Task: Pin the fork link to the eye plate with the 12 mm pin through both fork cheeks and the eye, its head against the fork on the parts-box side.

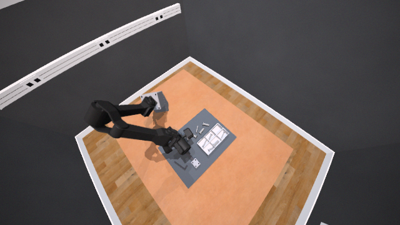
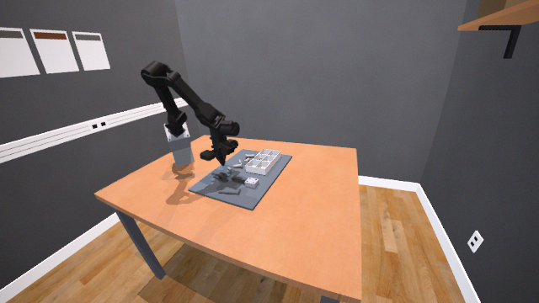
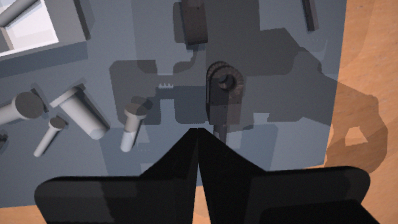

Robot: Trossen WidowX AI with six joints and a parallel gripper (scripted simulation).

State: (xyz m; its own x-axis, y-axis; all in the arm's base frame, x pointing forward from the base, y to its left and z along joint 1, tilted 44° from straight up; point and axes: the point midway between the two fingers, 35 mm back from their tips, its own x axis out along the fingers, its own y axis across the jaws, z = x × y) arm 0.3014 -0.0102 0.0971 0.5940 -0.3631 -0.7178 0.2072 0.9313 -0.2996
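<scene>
My gripper (image 3: 197, 134) is shut with its fingers pressed together and nothing between them. It hangs above the grey mat (image 1: 197, 147). In the wrist view a dark link with a round bored end (image 3: 225, 89) lies on the mat just past the fingertips and a little to the right, apart from them. A second dark part (image 3: 195, 22) lies farther ahead. Several light grey pins lie to the left, among them a thick one (image 3: 80, 112) and a thinner headed one (image 3: 131, 126). In the top and exterior views the gripper (image 1: 184, 147) (image 2: 221, 162) is over the mat's near-arm half.
A white parts box (image 1: 213, 139) (image 2: 263, 161) with several compartments stands on the mat's far side. A small white block with holes (image 1: 195, 163) (image 2: 251, 182) and a dark bar (image 1: 181, 165) lie on the mat. A grey pedestal (image 1: 157, 101) holds the arm's base.
</scene>
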